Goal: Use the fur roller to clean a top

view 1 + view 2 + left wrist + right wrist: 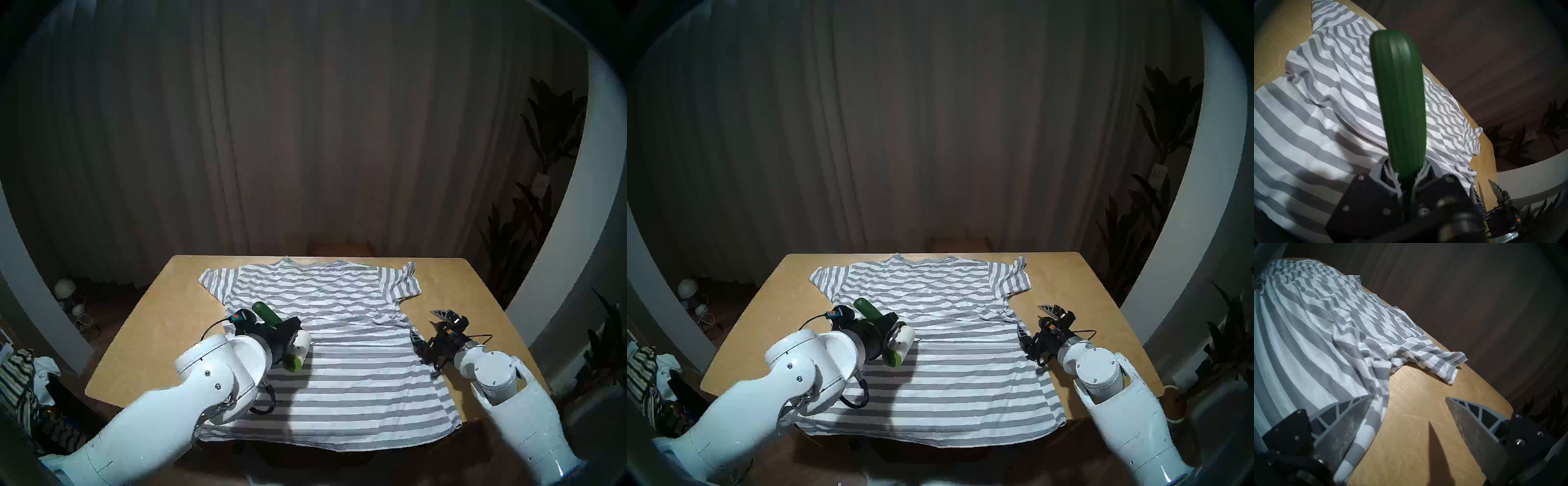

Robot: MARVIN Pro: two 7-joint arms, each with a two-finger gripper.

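Clamped on the fur roller (294,346), the left gripper (288,331) carries it over the top's (356,356) left side, dark green handle pointing up and away, white roll low above the stripes. Spread wide with nothing between them, the right gripper's (1408,400) jaws straddle the top's right edge. That top lies flat on the wooden table (152,325).

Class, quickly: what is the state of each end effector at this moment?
Left end effector: shut on the lint roller, gripping its green handle over the T-shirt.
Right end effector: open, holding nothing, by the T-shirt's edge.
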